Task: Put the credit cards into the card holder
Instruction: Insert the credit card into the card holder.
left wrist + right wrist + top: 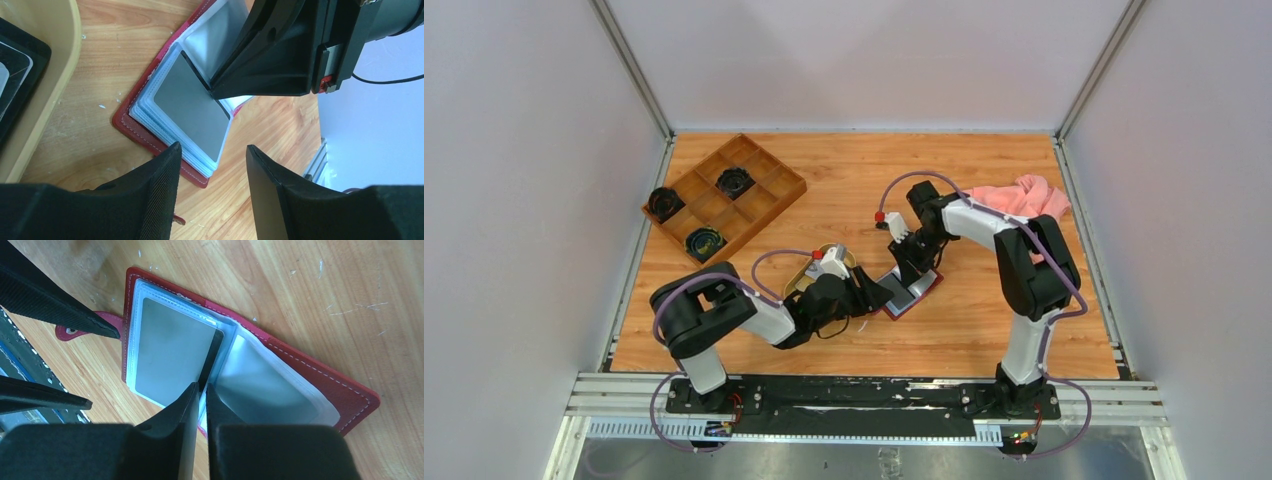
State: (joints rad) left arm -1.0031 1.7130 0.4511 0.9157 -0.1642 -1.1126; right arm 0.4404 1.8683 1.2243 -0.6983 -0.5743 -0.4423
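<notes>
The card holder [921, 291] lies open on the wood, red cover [320, 385] down and clear sleeves up. A grey credit card [170, 355] sits almost fully inside the left sleeve, with a dark strip of it showing at the spine. My right gripper [201, 386] is shut to a thin slit. Its tips rest on that strip, and nothing shows clamped between them. In the left wrist view the same card [190, 105] fills the top sleeve, with the right gripper's fingers [260, 60] at its spine edge. My left gripper [212, 152] stands open over the holder's near corner, holding nothing.
The oval tan tray [60, 60] lies just left of the holder with a dark object in it, mostly under my left arm [764, 315]. A brown compartmented box [724, 195] stands at the back left. A pink cloth [1029, 195] lies at the back right.
</notes>
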